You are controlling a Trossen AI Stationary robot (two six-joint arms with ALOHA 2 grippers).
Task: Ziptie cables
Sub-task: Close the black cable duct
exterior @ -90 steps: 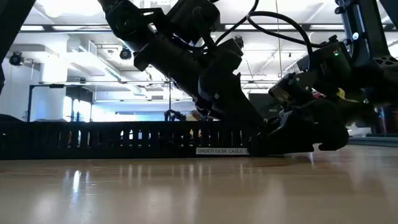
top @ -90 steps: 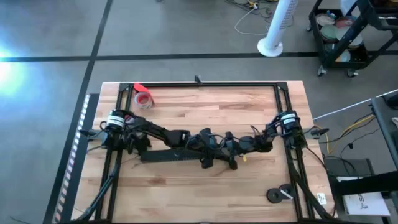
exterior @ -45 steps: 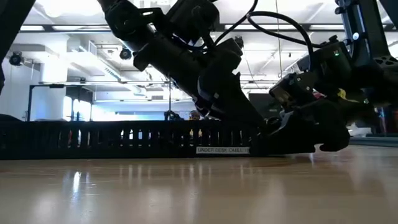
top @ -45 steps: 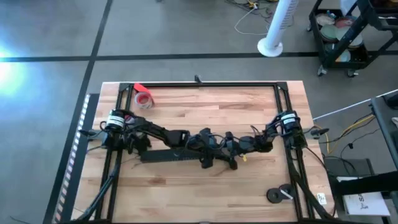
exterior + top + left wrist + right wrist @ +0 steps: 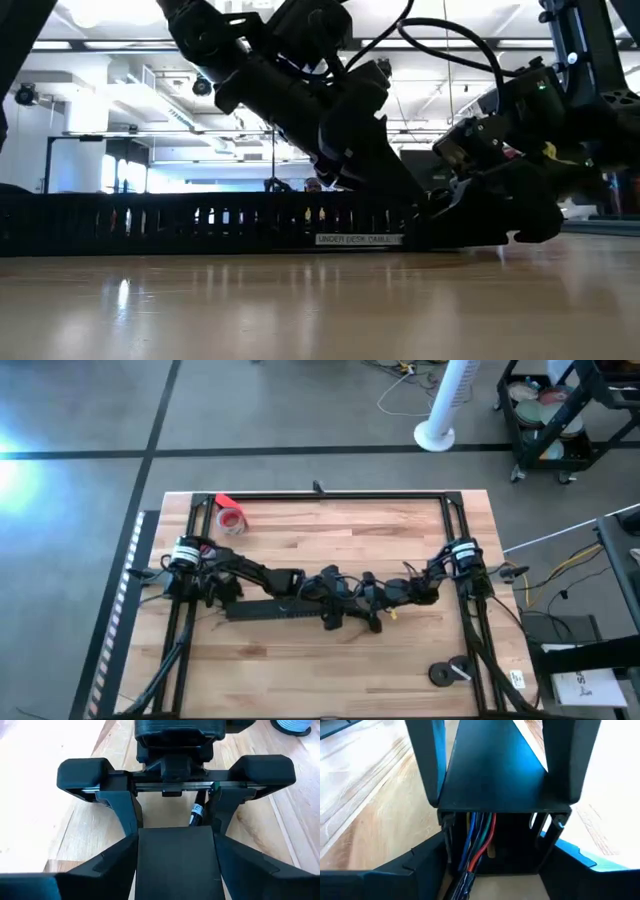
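Down at the middle of the pale wooden desk [image 5: 330,660], both arms meet over a long black slotted cable tray [image 5: 262,611]. In the left wrist view the left gripper [image 5: 175,855] is clamped on the tray's flat black end. The right gripper [image 5: 492,845] straddles the tray's same end, apparently gripping it. Inside that open end lie the cables [image 5: 479,840], a bundle of red, blue, green and yellow wires. A red tape roll [image 5: 231,518] sits near the desk's far left corner.
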